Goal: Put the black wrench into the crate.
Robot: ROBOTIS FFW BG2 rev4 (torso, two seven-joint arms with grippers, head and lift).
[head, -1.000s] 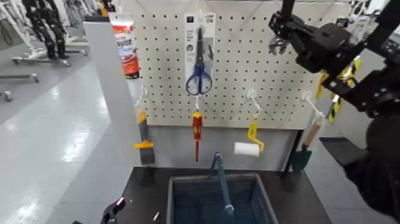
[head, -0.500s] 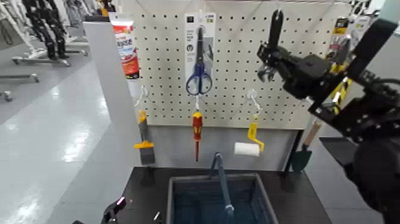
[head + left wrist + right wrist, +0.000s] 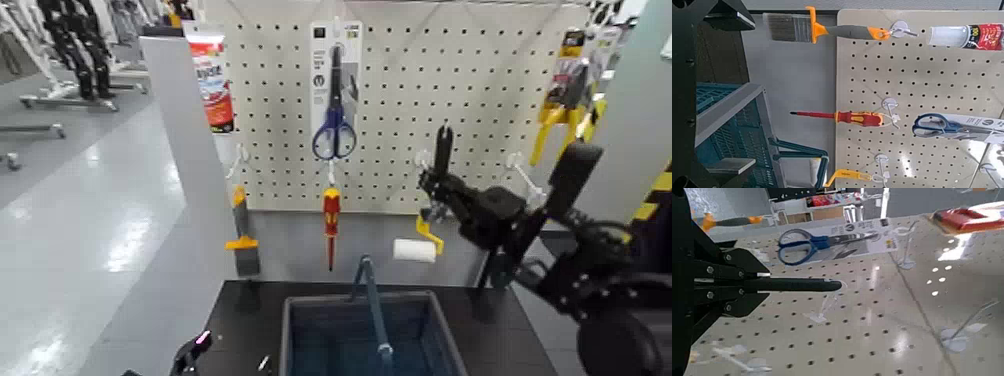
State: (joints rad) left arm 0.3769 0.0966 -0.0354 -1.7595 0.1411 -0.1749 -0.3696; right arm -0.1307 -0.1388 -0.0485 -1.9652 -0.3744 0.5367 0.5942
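Note:
The black wrench (image 3: 443, 150) stands nearly upright in front of the pegboard, its handle pointing up and its lower end in my right gripper (image 3: 437, 192), which is shut on it. It hangs above and behind the far right corner of the crate (image 3: 290, 305), a blue-grey slotted basket with a blue arched handle (image 3: 370, 295) on the black table. In the right wrist view the wrench handle (image 3: 797, 285) juts out from between the black fingers (image 3: 719, 270). My left gripper (image 3: 190, 352) waits low at the table's front left, beside the crate (image 3: 727, 117).
On the pegboard (image 3: 480, 90) hang blue-handled scissors (image 3: 333, 125), a red-and-yellow screwdriver (image 3: 331, 215), a paintbrush (image 3: 243, 240), a paint roller (image 3: 418, 245), a trowel (image 3: 507, 262) and a tube (image 3: 212, 85). A grey post (image 3: 190, 150) stands to the left.
My right arm has swung down and to the left with the wrench, from the upper right of the pegboard to just above the crate's far right side.

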